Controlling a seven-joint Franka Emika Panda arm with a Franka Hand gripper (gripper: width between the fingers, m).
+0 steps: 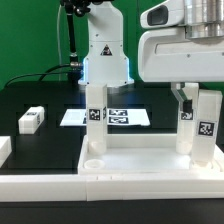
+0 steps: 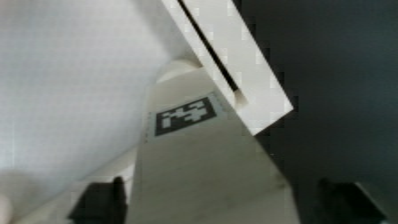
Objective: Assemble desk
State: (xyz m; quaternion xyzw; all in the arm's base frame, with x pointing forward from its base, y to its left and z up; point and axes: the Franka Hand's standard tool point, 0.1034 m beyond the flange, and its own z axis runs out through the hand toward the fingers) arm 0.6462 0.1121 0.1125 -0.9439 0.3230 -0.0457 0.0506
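Observation:
The white desk top [image 1: 135,157] lies flat at the front of the exterior view. Three white tagged legs stand upright in its corner sockets: one on the left [image 1: 95,125], one at the near right [image 1: 207,128] and one behind it [image 1: 185,125]. My gripper [image 1: 184,98] comes down over the near right leg. In the wrist view my gripper [image 2: 222,205] straddles this leg [image 2: 205,160], whose tag [image 2: 183,115] faces the camera. A dark gap shows between the leg and the right finger. A fourth leg [image 1: 32,120] lies loose on the black table at the left.
The marker board [image 1: 125,117] lies flat behind the desk top, before the arm's base [image 1: 103,60]. A low white rail [image 1: 110,187] runs along the front edge. Another white piece [image 1: 3,150] sits at the far left.

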